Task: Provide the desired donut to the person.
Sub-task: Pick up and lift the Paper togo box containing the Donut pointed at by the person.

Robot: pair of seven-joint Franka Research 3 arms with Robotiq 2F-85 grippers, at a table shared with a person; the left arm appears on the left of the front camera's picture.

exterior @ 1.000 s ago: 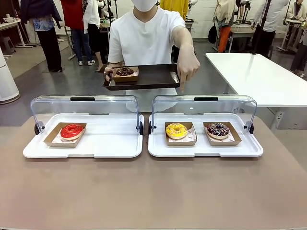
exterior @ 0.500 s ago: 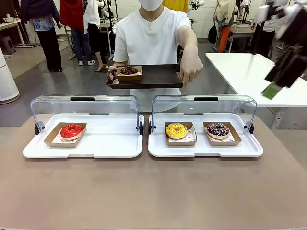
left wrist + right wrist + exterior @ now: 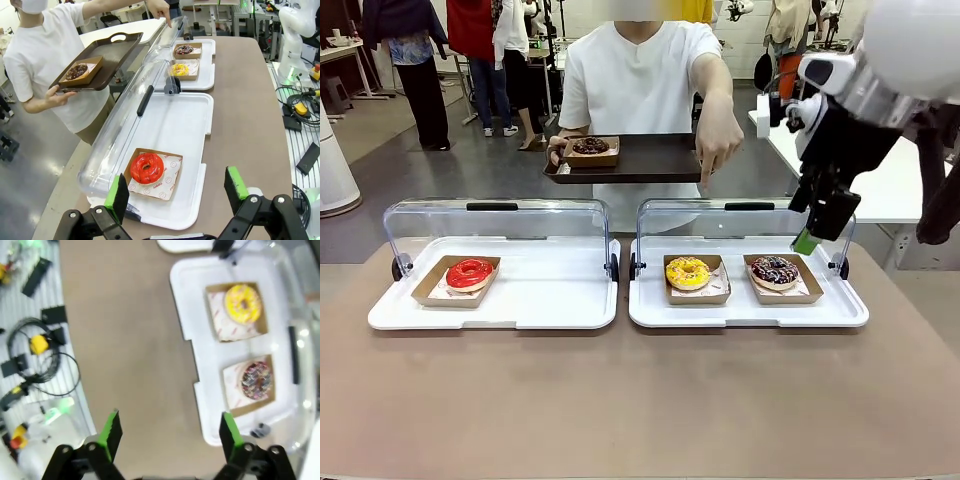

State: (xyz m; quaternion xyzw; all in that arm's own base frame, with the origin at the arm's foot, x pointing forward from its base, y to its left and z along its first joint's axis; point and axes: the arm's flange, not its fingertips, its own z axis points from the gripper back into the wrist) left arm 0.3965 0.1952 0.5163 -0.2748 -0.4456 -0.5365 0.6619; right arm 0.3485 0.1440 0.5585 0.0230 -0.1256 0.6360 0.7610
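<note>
Tabletop carries yellow donut in right tray, lid up. Person's hand points down at it, likely choosing it. We hold right gripper spread beside that tray; left gripper spread too.

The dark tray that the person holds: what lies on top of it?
One dark donut in a brown paper box sits near one end of the dark tray; the rest of the tray is bare. The box hides the donut's underside.
</note>
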